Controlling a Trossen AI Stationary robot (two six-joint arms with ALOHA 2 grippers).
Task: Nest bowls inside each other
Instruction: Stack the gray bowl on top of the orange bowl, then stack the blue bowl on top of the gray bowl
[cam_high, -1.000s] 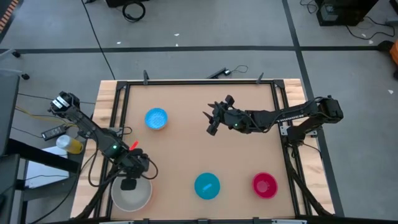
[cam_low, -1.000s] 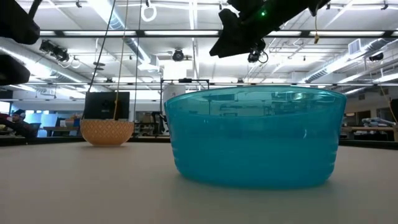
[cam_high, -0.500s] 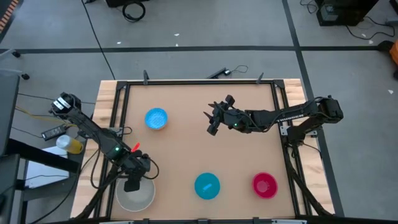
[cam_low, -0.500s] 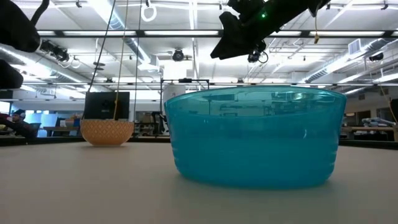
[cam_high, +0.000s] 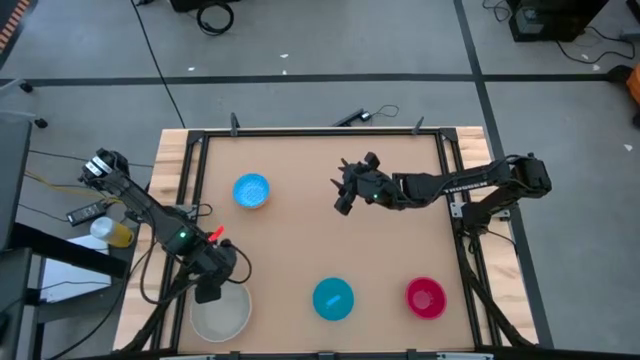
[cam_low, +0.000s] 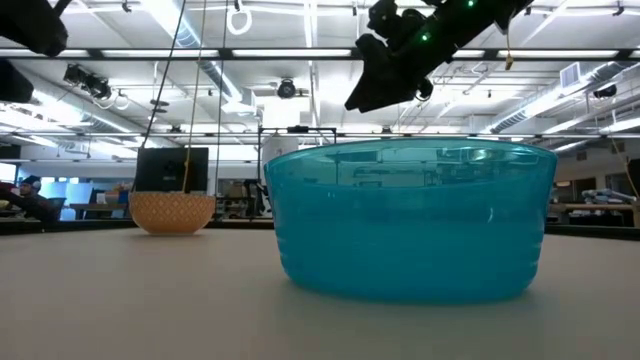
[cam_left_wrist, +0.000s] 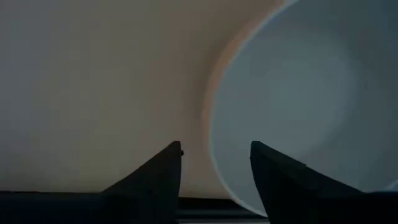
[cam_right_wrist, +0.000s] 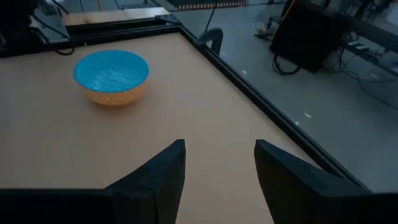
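Left end effector, fingers spread and empty, is held just above the white-grey bowl at lower left, positioned clear of its rim. Right end effector is moving, open, at centre.

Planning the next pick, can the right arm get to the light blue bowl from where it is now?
Probably yes. The right gripper is open above bare table, and nothing stands between it and the light blue bowl.

no legible txt, labels or nos. anywhere
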